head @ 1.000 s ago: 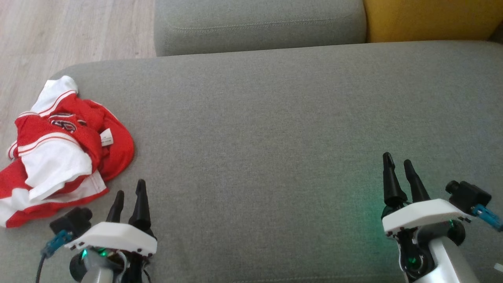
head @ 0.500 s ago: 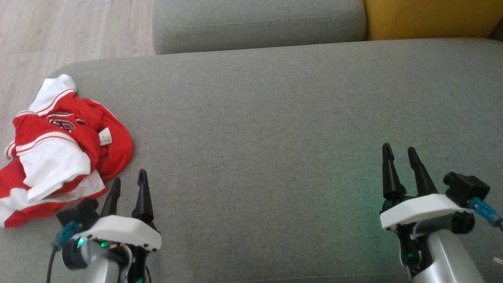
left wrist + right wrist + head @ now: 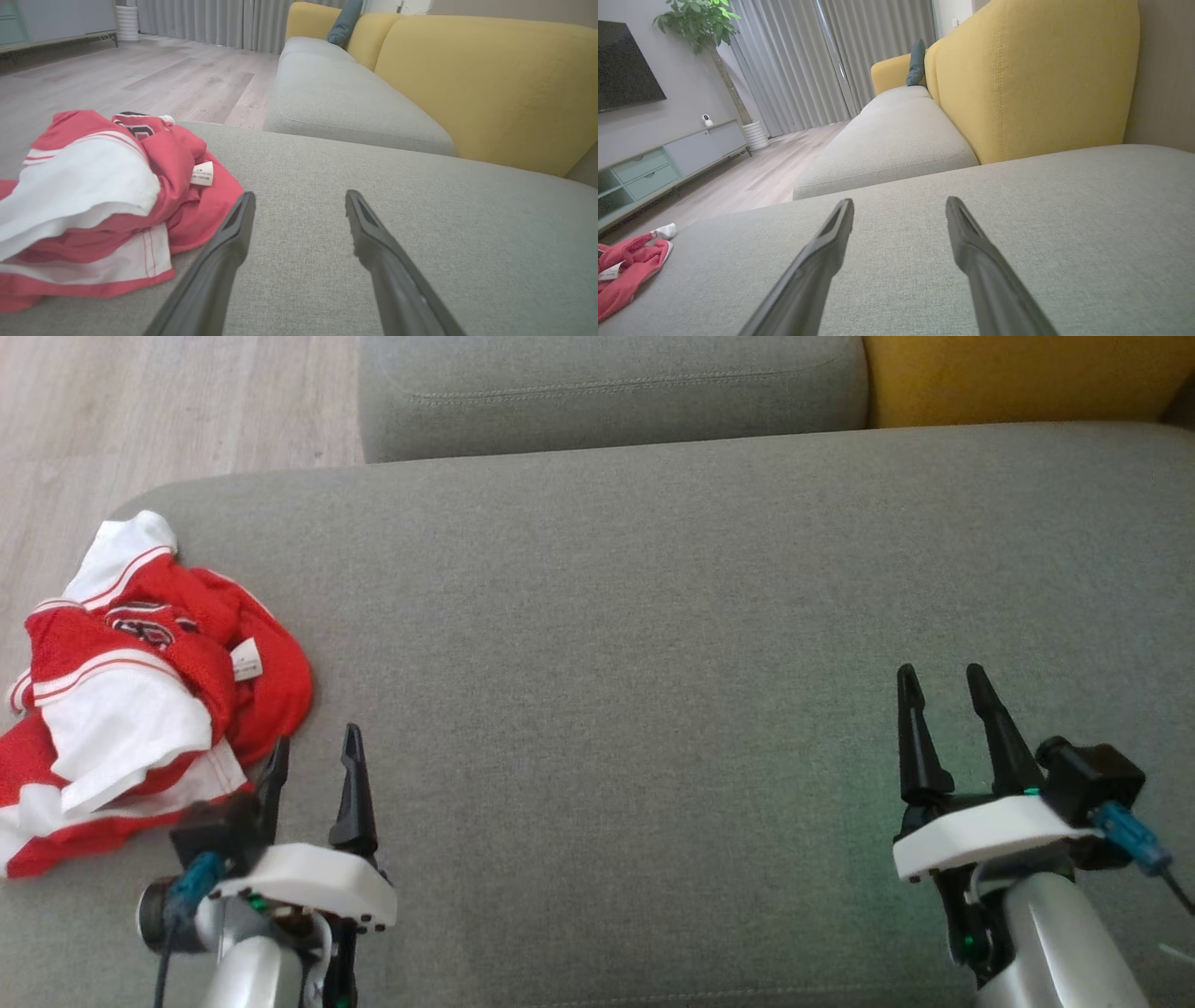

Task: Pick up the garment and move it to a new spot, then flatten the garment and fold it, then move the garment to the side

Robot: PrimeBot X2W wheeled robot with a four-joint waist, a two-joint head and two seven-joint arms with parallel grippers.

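Step in hand: first pickup, not yet begun. Left gripper [image 3: 316, 737] open, empty, just beside the crumpled garment [image 3: 140, 691] at the cushion's [image 3: 653, 616] left end. Right gripper [image 3: 940, 670] open, empty, well apart. Next, probably: left gripper reaches left onto the cloth and closes.

Red-and-white striped garment [image 3: 140, 681] on grey sofa cushion [image 3: 653, 616], mustard-yellow backrest [image 3: 1018, 378], pale wooden floor [image 3: 168, 401].

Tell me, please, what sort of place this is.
Probably a home living room: a grey fabric sofa with yellow upholstered backrest, a dark wall-mounted television, and a leafy green potted plant by grey curtains.
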